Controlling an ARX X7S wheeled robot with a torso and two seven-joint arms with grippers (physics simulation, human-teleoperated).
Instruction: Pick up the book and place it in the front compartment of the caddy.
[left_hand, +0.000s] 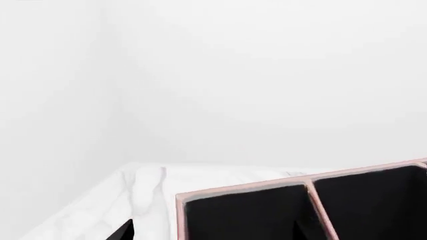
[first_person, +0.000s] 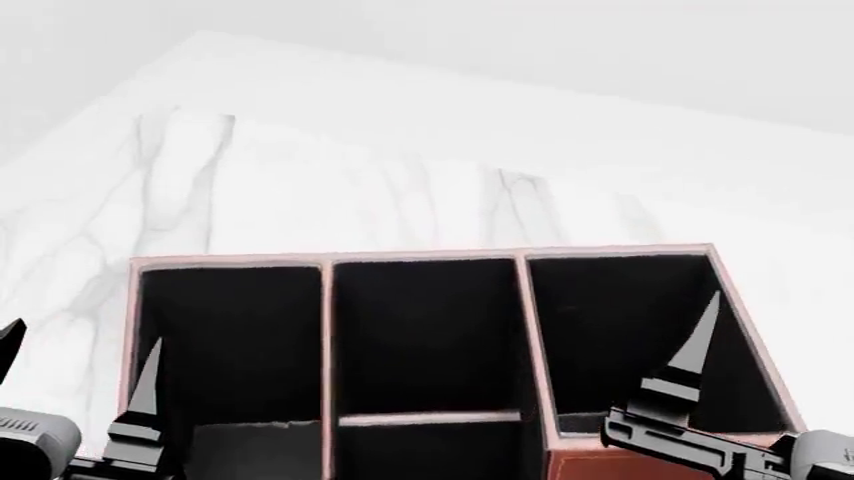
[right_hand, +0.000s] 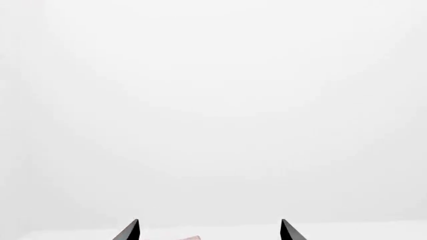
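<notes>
Grippers first: your right gripper (right_hand: 209, 231) shows two dark fingertips (right_hand: 130, 231) set wide apart in its wrist view, nothing between them, so it is released and empty. In the head view the same arm rides low at the right, one pointed finger (first_person: 697, 345) standing up in front of the caddy's right-hand section. Your left gripper (first_person: 74, 365) sits at the lower left of the head view, two pointed tips spread well apart beside the caddy's left wall; it too reads as released, with nothing held. Its own wrist view shows two dark fingertips set wide apart, with only a corner of the caddy and bare wall beyond.

The caddy (first_person: 427, 259) fills the lower half of the head view: reddish-brown rim, black lining, three sections across, the middle one split by a crossbar (first_person: 427, 419). It stands on a white marble-look table (first_person: 267, 180), against plain white walls.

The book does not appear in any of the three views. It is not in either gripper, and none of the caddy's visible sections shows it, though the nearest part of the caddy is cut off by the frame.

Judged from this, you are at the very start: the pick-up step is not begun. The next move calls for finding the book, likely by tilting the head or backing the view off to bring more of the table into sight, then choosing the arm nearer to it. Only after that does the front compartment matter.
</notes>
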